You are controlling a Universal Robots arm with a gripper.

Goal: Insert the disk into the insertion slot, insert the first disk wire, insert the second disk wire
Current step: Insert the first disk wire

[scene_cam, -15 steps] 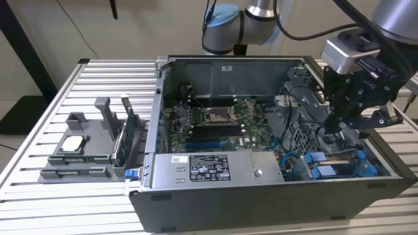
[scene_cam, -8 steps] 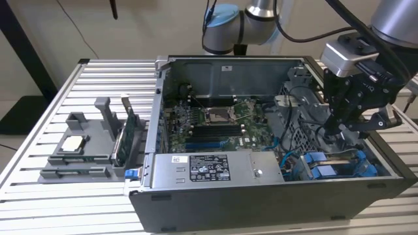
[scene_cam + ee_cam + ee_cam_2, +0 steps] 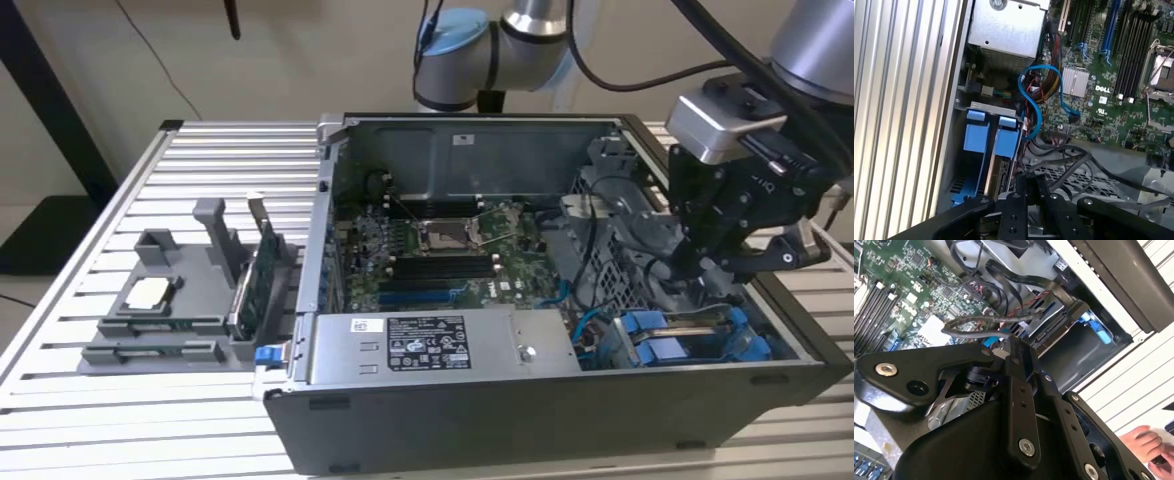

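Black multi-link end effector (image 3: pixel 687 265) hangs inside the open dark grey computer case (image 3: pixel 534 430), over the drive-bay corner on the exterior view's right. It's nearly closed; can't tell if anything's in it. Black cables (image 3: pixel 1066 155) run close by its tip in the first wrist view.

The disk (image 3: pixel 1004 145), a flat silver-grey hard drive in a bright blue plastic carrier frame, looks seated in the insertion slot (image 3: pixel 956 150), the narrow dark grey metal bay at the case wall. A 2nd blue frame (image 3: pixel 976 137) sits just beside it; can't say for sure which one carries the task's drive. Step 1 prob. done; can't tell if any wire is plugged into the disk.

A thin bright blue cable (image 3: pixel 1040 107) loops above the bay, its plug end seated in the green motherboard (image 3: pixel 1119 117). Poss. a disk wire, not certain.

Handling, my read: the drive is dense for its size, rigid and shock-sensitive, w/ slick bare metal faces. Best grip is on the blue frame's edges, not the label face or connector end. Wires are the opposite: light, floppy and springy, so the cord slips & twists. Take hold at the stiff plug body, square to the socket; such plugs are prob. keyed & their contacts bend easily.

Case stands on a ribbed aluminium tabletop (image 3: pixel 134 180).
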